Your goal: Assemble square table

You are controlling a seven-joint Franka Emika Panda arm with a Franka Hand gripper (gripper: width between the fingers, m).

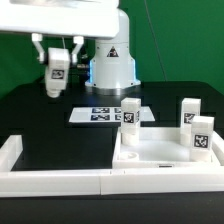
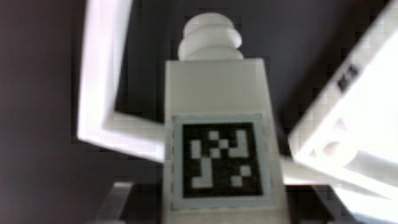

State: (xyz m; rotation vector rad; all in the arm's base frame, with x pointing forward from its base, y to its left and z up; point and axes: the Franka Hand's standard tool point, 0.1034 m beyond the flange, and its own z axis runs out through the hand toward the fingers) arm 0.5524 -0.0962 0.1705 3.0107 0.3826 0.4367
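Observation:
My gripper [image 1: 57, 84] hangs above the black table at the exterior view's upper left, shut on a short white tagged leg [image 1: 57, 70]. In the wrist view the leg [image 2: 217, 110] fills the middle between my fingers [image 2: 135, 200], its tag facing the camera and its threaded tip pointing away. The square table top [image 1: 160, 155], a white tray with a raised rim, lies at the exterior view's lower right. Three legs stand upright at its corners: one at the far left [image 1: 130, 114], one at the far right [image 1: 189, 113], one at the near right [image 1: 203, 136].
The marker board [image 1: 104, 116] lies flat behind the table top, in front of the robot base [image 1: 110, 62]. Long white border rails run along the front [image 1: 60, 182] and the left [image 1: 10, 150]. White edges [image 2: 111, 95] show beside the leg in the wrist view.

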